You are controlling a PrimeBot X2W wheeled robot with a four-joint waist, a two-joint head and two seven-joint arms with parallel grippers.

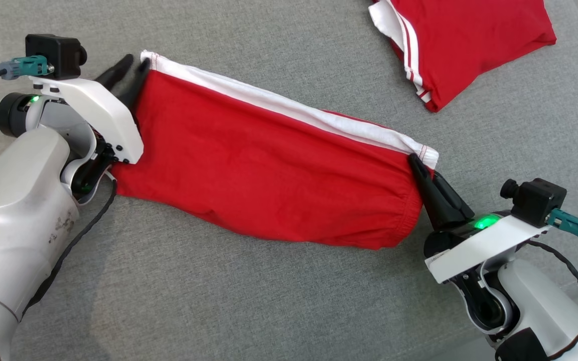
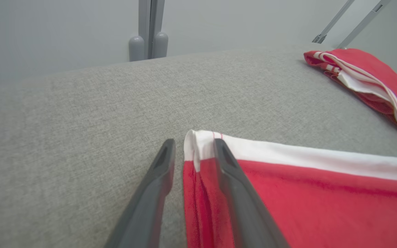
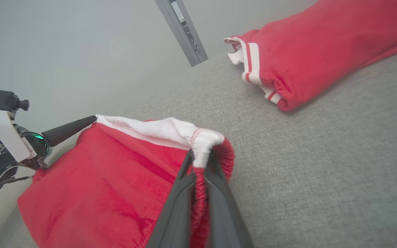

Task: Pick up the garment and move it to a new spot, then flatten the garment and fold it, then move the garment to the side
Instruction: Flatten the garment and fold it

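**Red garment spread between two grippers**

Grey woven upholstery (image 1: 269, 301) carries two red garments. Nearest the robot, two pale arms reach in: the left arm (image 1: 13, 200) and the right arm (image 1: 545, 301).

The task garment (image 1: 269, 165) lies flat across the middle, stretched lengthwise between them. One white band (image 1: 294, 108) runs along its far edge.

1. Left gripper (image 1: 137, 61): jaws parted. In the left wrist view, one finger (image 2: 233, 179) rests on the cloth at the white-banded corner. The other finger (image 2: 153, 186) lies on bare upholstery just beside the cloth edge, which stands loose between them.
2. Right gripper (image 1: 422, 168): jaws closed, pinching the opposite corner where the white band meets the gathered red hem.

Farther back, well apart from the first, the second garment (image 1: 469, 40) lies folded, red with white stripes at its edge. Beyond the upholstery, a pair of grey posts (image 2: 148, 38) stands against a pale wall.
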